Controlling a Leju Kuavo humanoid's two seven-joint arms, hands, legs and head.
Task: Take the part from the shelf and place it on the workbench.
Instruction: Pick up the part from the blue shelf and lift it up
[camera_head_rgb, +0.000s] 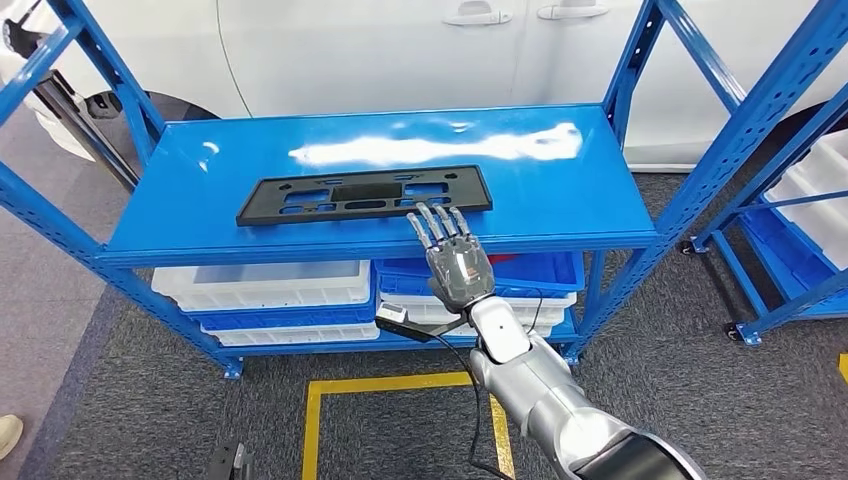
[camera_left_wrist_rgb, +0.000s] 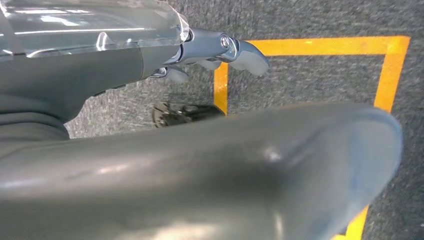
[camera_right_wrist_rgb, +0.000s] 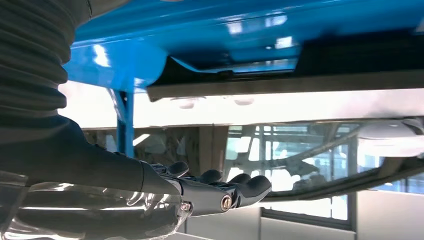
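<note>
Reaching with right hand (camera_head_rgb: 455, 258), fingers spread and empty, toward black part (camera_head_rgb: 364, 194) on shelf (camera_head_rgb: 560, 190); best gripped along near edge.

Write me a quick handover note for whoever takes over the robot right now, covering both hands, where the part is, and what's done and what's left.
Right hand: open, holding nothing, fingers extended toward the near edge of the black part; from the head view I cannot tell whether the fingertips touch it.
Left hand: hanging low over the grey floor near the yellow tape, holding nothing, fingers apart.
The part lies flat on the blue shelf, near its front edge.
Done: the right arm has reached the shelf.
Left: grip the part, lift it, carry it to the workbench and set it down.
</note>
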